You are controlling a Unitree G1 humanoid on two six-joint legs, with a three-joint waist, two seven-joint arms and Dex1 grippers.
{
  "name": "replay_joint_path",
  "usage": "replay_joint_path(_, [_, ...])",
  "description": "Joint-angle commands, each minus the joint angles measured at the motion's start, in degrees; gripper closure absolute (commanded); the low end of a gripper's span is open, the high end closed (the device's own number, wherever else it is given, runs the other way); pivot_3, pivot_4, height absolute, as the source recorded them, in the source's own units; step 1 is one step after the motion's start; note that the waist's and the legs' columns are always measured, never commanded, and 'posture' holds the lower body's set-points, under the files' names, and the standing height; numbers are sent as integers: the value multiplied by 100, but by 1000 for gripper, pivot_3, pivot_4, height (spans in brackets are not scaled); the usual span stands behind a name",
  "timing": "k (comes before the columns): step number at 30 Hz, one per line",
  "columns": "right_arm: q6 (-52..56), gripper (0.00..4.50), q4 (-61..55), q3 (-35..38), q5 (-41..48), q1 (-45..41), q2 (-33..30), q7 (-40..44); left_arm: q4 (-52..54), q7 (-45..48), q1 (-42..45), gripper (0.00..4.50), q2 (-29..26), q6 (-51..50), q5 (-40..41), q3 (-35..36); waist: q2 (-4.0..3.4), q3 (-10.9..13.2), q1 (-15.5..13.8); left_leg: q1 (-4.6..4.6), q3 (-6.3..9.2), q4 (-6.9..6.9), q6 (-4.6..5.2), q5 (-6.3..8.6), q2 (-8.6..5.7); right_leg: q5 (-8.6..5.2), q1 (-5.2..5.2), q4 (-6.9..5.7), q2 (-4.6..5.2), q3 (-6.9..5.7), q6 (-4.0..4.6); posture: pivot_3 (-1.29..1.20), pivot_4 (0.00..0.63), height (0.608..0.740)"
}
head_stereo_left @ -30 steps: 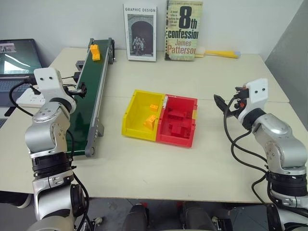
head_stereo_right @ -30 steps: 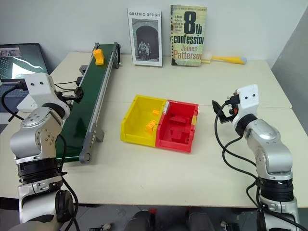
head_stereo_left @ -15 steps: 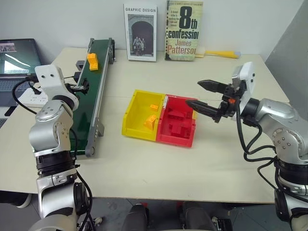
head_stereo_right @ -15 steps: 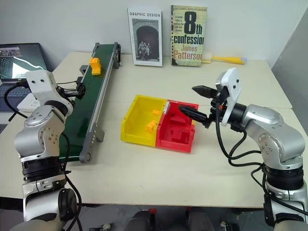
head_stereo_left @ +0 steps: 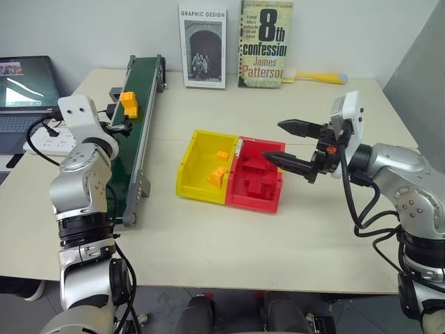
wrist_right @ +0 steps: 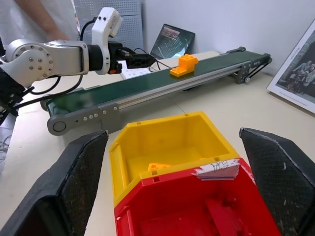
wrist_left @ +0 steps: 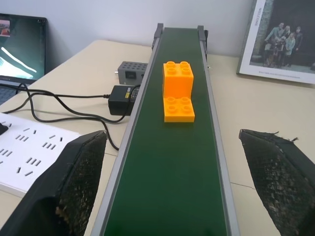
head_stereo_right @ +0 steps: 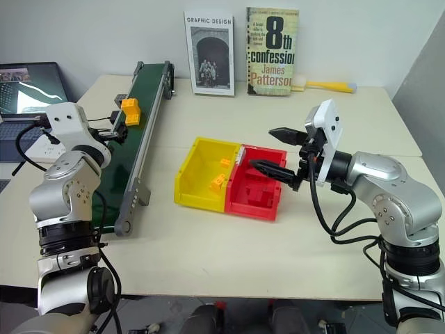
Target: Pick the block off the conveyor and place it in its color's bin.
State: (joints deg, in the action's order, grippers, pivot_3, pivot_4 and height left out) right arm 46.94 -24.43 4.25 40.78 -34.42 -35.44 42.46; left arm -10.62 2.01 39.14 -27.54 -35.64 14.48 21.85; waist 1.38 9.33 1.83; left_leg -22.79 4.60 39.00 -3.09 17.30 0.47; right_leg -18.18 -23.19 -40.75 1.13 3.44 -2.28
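On the conveyor (head_stereo_left: 136, 132), which runs along the left side of the tabletop (head_stereo_left: 292, 236) from its far edge toward the near edge, the block (head_stereo_left: 128, 103) lies on the green belt, in the far half of it. It is an orange-yellow brick with studs, stepped in shape. The left end effector (wrist_left: 174, 182) stands over the belt on the near side of the block and points along the belt at it; its two fingers are spread wide, one at each side of the belt, and they grasp nothing. The block is ahead of the fingertips (wrist_left: 81, 162), not touching them and not between them.

Near the middle of the tabletop sits the bin (head_stereo_left: 197, 169), a yellow open tray, joined on its right side to a red bin (head_stereo_left: 259, 179). Inside the yellow bin lie some small orange-yellow bricks (head_stereo_left: 216, 175), and the red one holds red blocks (head_stereo_left: 256, 177).

The right end effector (head_stereo_left: 288, 147) hovers level above the right part of the red bin, pointing toward the left side of the tabletop. Its fingers are also released, spread apart and empty. It is well apart from the block on the conveyor.

At the far edge of the tabletop two books (head_stereo_left: 236, 45) stand against the wall.
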Motion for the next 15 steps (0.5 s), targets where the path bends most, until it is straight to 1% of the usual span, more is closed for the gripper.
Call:
replay_joint_path(1, [-3,0,-257,57,127,20,-89,29,-34,-51,187,21,-29,102,-30,21,0,0,0,0,0,0,0,0,0,0,0,0,0,0,0,0,150,740])
replay_joint_path(14, [-14,0,-285,29,157,62,-132,-14,-177,-181,246,21,-10,-47,85,107,0,0,-1,0,1,0,0,0,0,0,0,0,0,-1,0,0,150,740])
replay_joint_path(15, [-15,0,-277,30,156,51,-131,-15,-175,-200,239,190,-9,-64,93,117,0,0,-1,0,1,0,0,0,0,0,0,0,0,-1,0,0,150,740])
